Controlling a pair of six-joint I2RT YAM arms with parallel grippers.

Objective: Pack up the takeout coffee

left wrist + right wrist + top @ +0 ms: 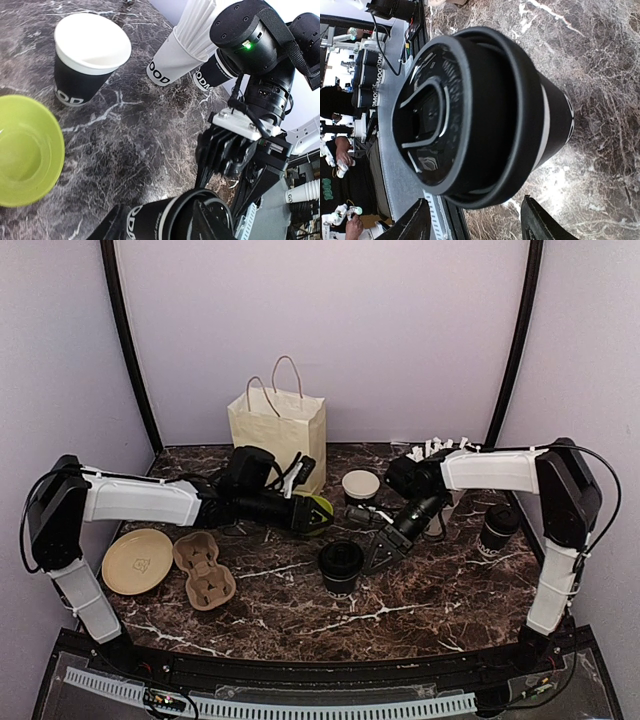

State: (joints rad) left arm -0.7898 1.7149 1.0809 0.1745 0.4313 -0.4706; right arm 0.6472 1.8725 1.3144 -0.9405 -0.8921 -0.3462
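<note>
- Plate (137, 560), tan, lies far left with a pulp cup carrier (203, 568) just beside it. The carrier's wells look empty, so I'd say no coffee is packed yet.
- Left gripper (298, 476) is stretched out above the table, close to the lidded cup. I cannot tell how far its fingers are parted, and I see nothing in them.
- Lime-green bowl (318, 510) sits just beside that arm and looks to be no part of the job.
- Lidded cup (341, 565) stands upright mid-table, in front of the bag and well apart from the carrier.
- Open cup (360, 485), white inside and without a lid, stands behind it, near the bag.
- Right gripper (384, 548) sits low, just beside the lidded cup. On its own camera the fingers (415, 222) are spread wide with the cup ahead of them, gripping nothing. I'd judge it is lined up to close on the cup's body.
- White cup of straws (440, 450) stands at the back right, and a second lidded cup (498, 530) stands far right, near the right arm.
</note>
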